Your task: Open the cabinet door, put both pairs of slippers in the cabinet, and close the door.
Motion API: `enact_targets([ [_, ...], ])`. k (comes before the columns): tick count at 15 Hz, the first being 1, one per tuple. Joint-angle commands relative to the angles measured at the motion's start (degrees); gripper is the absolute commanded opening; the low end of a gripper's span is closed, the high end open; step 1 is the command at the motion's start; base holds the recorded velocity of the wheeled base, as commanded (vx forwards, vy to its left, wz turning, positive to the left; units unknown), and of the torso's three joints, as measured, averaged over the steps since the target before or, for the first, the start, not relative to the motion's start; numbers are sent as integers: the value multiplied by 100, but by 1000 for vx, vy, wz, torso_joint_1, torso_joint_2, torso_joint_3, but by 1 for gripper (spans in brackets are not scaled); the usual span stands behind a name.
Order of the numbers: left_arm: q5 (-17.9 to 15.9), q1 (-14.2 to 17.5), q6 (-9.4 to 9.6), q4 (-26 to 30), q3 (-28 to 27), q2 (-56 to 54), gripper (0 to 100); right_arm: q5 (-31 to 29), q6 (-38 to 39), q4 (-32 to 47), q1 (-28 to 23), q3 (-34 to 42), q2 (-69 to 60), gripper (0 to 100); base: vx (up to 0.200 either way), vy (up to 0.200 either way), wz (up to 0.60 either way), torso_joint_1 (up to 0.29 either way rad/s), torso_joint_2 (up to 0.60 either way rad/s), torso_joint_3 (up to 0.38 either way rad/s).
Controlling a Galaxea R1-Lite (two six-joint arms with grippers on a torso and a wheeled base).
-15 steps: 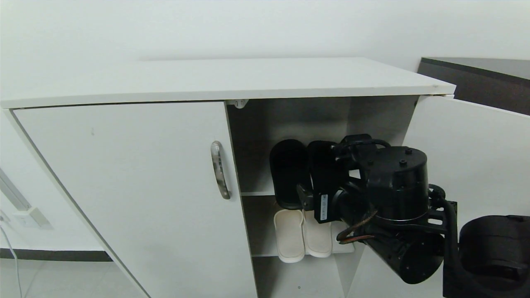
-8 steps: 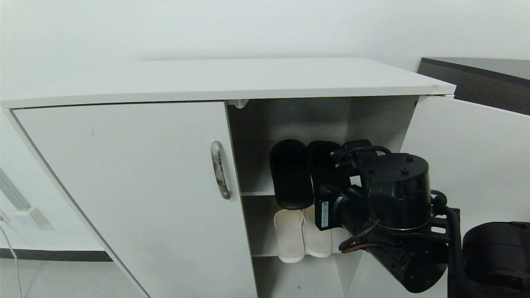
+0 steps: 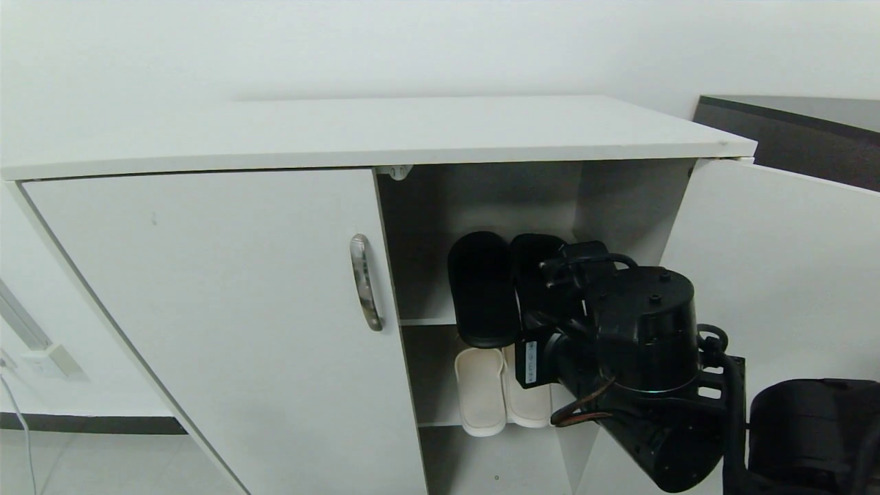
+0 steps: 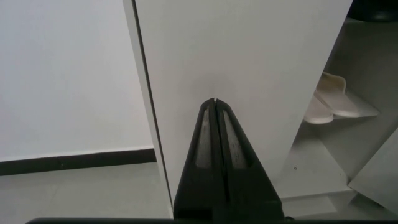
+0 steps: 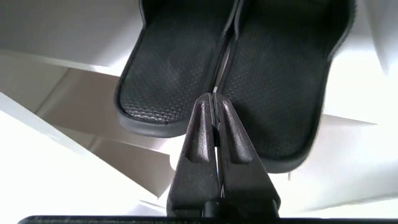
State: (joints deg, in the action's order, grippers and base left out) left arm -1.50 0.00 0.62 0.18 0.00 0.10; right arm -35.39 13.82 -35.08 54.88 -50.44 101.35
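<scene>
The white cabinet (image 3: 412, 130) has its right door (image 3: 777, 275) swung open and its left door (image 3: 206, 309) closed. A pair of black slippers (image 3: 483, 289) lies on the upper shelf, heels over the shelf's front edge. A pair of white slippers (image 3: 502, 388) lies on the shelf below. My right gripper (image 5: 214, 99) is shut with nothing in it, its tips just short of the black slippers (image 5: 249, 68). My left gripper (image 4: 214, 102) is shut and empty, low in front of the closed left door (image 4: 249, 62), with the white slippers (image 4: 329, 102) off to one side.
A metal handle (image 3: 365, 282) runs down the left door's inner edge. A dark desk (image 3: 790, 130) stands behind the open door at the right. A wall socket box (image 3: 48, 361) with a cable sits low at the left, above the grey floor (image 4: 81, 193).
My right arm is still reaching into the cabinet opening towards the black slippers on the upper shelf, and its gripper has closed. The slippers and doors have not moved.
</scene>
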Motion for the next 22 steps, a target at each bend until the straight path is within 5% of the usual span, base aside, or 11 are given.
enact_targets([
  [1, 1, 0, -1, -1, 0, -1, 0, -3, -3, -7, -4, 0, 95, 0, -200, 0, 0, 2, -2, 2],
  [22, 1, 0, -1, -1, 0, -1, 0, -12, -126, -183, -13, 413, 86, 0, -190, 0, 0, 3, 3, 2],
])
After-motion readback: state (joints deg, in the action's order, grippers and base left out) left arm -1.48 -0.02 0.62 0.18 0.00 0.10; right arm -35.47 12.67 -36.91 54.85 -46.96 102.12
